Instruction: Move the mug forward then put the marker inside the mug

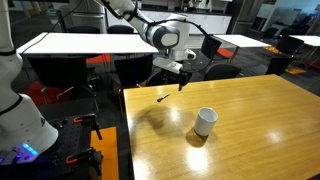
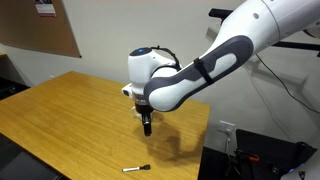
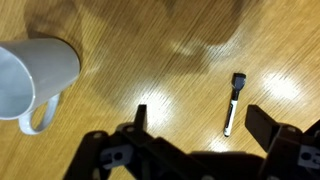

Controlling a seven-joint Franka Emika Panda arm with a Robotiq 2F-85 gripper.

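The thin dark stick-shaped marker (image 3: 234, 103) lies flat on the pale wooden bench (image 3: 150, 45). In the wrist view it sits at about 1 o'clock from the middle of the robot's black two-fingered hand (image 3: 197, 112), inside the gap between the fingers and closer to the 3 o'clock one. Its long axis runs roughly from 1 to 7 o'clock, with the chunkier dark end toward 1 o'clock. The fingers would close along the 9-to-3 line, so they would probably meet the barrel almost squarely. A small shift toward 3 o'clock looks needed to centre it before any descent. The hand is spread wide, holds nothing and touches nothing. In an exterior view it hangs clear above the bench (image 2: 60, 110) with the marker (image 2: 137, 168) lying apart below it. The small white cylindrical mug (image 3: 35, 75), with its loop handle, sits well off at about 10 o'clock from the hand in the wrist view. In an exterior view the mug (image 1: 205, 120) stands upright at about 4 o'clock from the marker (image 1: 165, 97), well apart from it. The hand (image 1: 180, 82) is nearer the marker. The pictures don't show whether the mug has been moved forward.
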